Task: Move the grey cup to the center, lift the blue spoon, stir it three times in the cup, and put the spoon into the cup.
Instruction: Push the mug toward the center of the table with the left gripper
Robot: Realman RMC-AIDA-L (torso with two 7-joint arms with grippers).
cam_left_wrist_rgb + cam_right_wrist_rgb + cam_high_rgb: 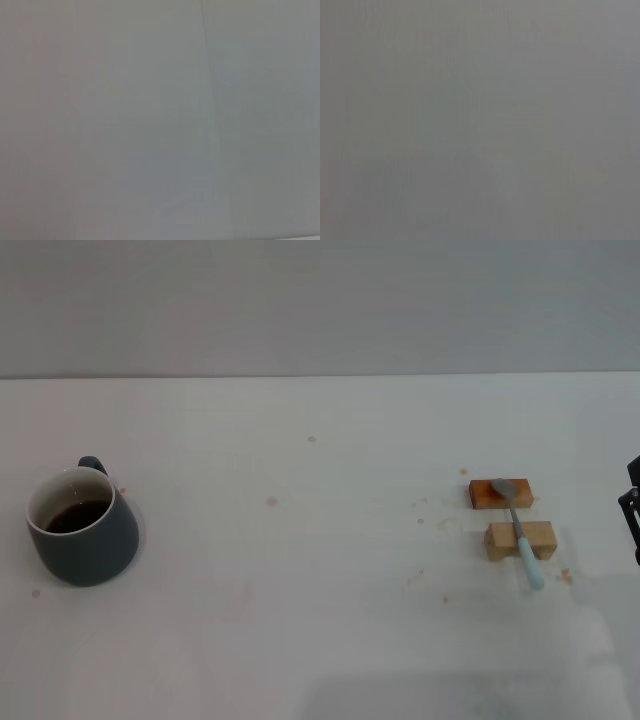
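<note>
Grey cup (82, 528) sat at far left of the white table (320, 640), blue spoon (520, 530) at right, well apart.
Cup upright with dark liquid inside, handle facing away. Spoon lay across two wooden blocks (510, 515), bowl on the orange one, handle tip jutting out above the table. Right gripper (632, 508) only poked in at the right edge, finger state unclear; left gripper not visible.

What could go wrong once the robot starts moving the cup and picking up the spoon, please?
1. The grey cup holds dark liquid, so sliding it to the centre too fast may slosh it onto the table.
2. The blue spoon lies across two wooden blocks; a clumsy grasp by the right gripper, now at the table's right edge, could tip it off or shift them.
</note>
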